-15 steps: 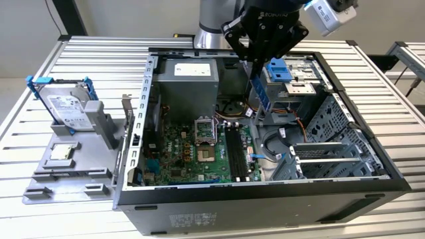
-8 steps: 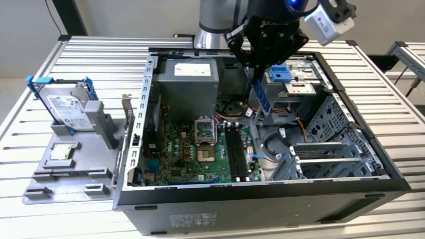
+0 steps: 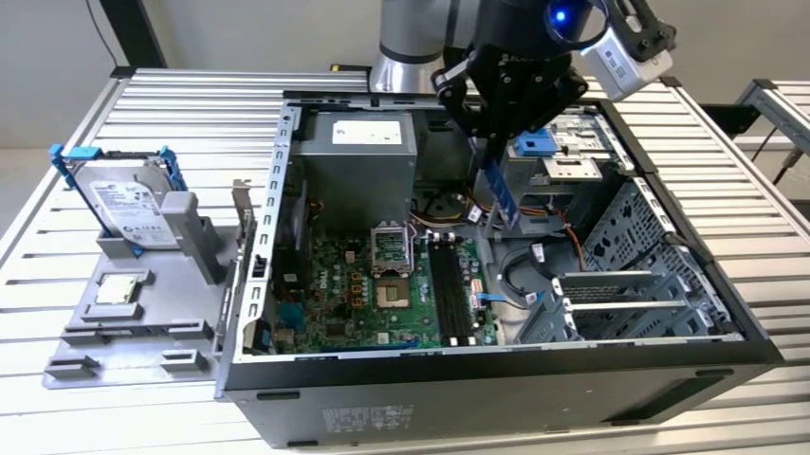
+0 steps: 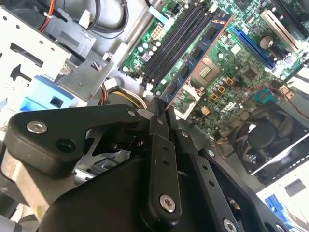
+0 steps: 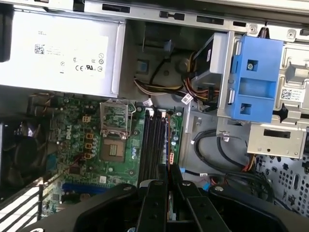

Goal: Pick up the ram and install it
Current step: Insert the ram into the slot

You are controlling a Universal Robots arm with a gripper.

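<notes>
Gripper: the black two-finger gripper (image 3: 491,137) hangs over the far half of the open case; it also appears in both wrist views (image 4: 161,110) (image 5: 168,186).
Fingers: clamped together on the top end of the ram.
Held thing: the ram (image 3: 498,190), a long, thin dark circuit-board stick with a bluish face, hangs upright below the fingers; the second wrist view shows it nearly edge-on (image 4: 193,63).
Ram's place: inside the case, above the motherboard, with its lower end near the far end of the memory slots and not seated in one.
Memory slots: a row of long black plastic memory slots (image 3: 450,284) running near to far on the board (image 5: 152,145).
Motherboard: a green motherboard (image 3: 367,294) lying flat in the case bottom.
Case: a dark grey metal computer case (image 3: 506,403), its side open upward, on a slatted aluminium table (image 3: 190,104).
Exterior view's left: a silver boxy hard drive in a blue frame (image 3: 127,204) stands on a grey plastic holder (image 3: 139,332), well apart from the gripper.
</notes>
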